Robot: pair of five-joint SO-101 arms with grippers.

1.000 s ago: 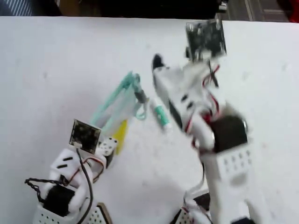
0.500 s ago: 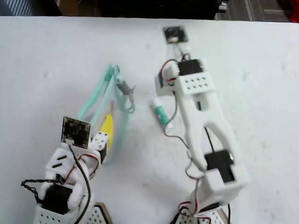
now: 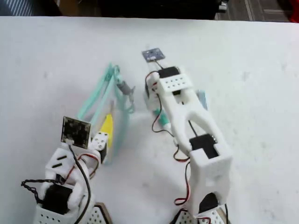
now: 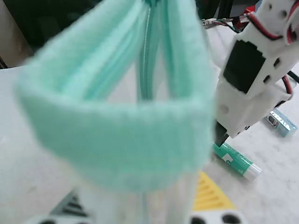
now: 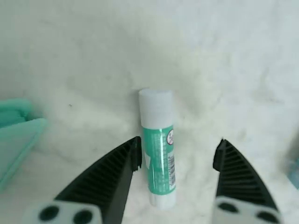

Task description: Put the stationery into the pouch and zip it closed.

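Packing is barely started: right gripper (image 5: pixel 177 148) gapes over the glue stick (image 5: pixel 159 149) (outside the pouch (image 4: pixel 117 140)). Left gripper (image 3: pixel 106 136) seemingly pinches it.

My left arm (image 3: pixel 65 169) & right arm (image 3: pixel 187 112): white shells w/ hole grids, blk servos, red/blk/wht wires, cam boards (image 3: pixel 153 54) at 12 o'clock; right gripper (image 5: pixel 177 145) blk, ribbed.

white table (image 3: pixel 261 70) bearing mint pouch (image 3: pixel 103 100), green glue stick (image 5: pixel 159 149), small blue item (image 4: pixel 279 122).
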